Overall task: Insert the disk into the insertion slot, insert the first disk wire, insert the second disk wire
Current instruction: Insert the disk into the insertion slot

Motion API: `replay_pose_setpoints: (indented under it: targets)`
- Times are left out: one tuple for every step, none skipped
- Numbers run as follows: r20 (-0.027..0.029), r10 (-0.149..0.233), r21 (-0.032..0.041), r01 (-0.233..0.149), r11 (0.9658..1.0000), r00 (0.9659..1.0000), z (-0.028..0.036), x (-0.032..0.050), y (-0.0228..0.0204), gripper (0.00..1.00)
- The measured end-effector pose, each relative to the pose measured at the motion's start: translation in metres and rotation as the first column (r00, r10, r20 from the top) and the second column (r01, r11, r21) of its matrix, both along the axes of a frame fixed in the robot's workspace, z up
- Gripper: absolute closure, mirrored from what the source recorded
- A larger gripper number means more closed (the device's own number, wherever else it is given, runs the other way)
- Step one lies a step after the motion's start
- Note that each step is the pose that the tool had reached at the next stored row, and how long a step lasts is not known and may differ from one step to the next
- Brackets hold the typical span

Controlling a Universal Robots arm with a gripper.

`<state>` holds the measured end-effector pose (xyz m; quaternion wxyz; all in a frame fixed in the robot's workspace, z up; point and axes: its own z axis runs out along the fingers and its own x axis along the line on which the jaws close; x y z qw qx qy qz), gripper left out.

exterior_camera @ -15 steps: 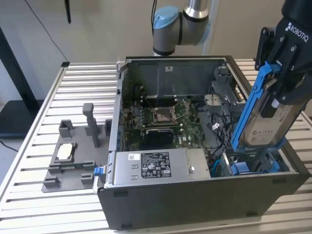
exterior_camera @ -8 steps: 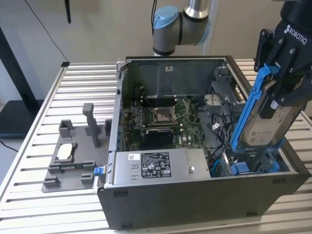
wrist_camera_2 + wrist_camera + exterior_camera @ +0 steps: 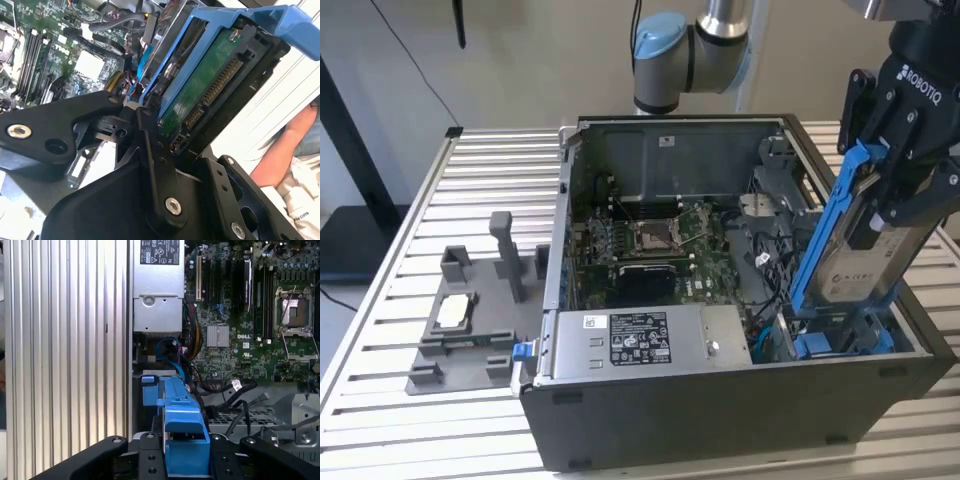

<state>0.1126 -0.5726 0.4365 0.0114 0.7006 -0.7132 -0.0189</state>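
Exterior view: the gripper (image 3: pixel 890 178) pinches the disk (image 3: pixel 850 265) between its fingers. The disk is steeply tilted, and its lower end hangs below the fingertips, just above the insertion slot (image 3: pixel 832 343). My worry is the tilt — if it mismatches the slot, the carrier's corner may jam on the rim, or snag the loose cables (image 3: pixel 222 389) that the first wrist view shows just beyond the fingers.
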Motion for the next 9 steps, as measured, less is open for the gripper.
replay_pose_setpoints:
  targets:
    - [0.0, 0.0, 0.0011, 0.0, 1.0, 1.0, -0.0009, 0.0, 0.0, 0.67]
    - [0.0, 0.0, 0.0022, 0.0, 1.0, 1.0, -0.0018, 0.0, 0.0, 0.67]
    - [0.0, 0.0, 0.0032, 0.0, 1.0, 1.0, -0.0028, 0.0, 0.0, 0.67]
    - [0.0, 0.0, 0.004, 0.0, 1.0, 1.0, -0.0036, 0.0, 0.0, 0.67]
    - [0.0, 0.0, 0.0049, 0.0, 1.0, 1.0, -0.0045, 0.0, 0.0, 0.67]
    - [0.0, 0.0, 0.0056, 0.0, 1.0, 1.0, -0.0053, 0.0, 0.0, 0.67]
    - [0.0001, 0.0, 0.0064, 0.0, 1.0, 1.0, -0.0062, 0.0, 0.0, 0.67]
    - [0.0001, 0.0, 0.0071, 0.0, 1.0, 1.0, -0.007, 0.0, 0.0, 0.67]
    - [0.0003, 0.0, 0.0076, 0.0, 1.0, 1.0, -0.0077, 0.0, 0.0, 0.67]
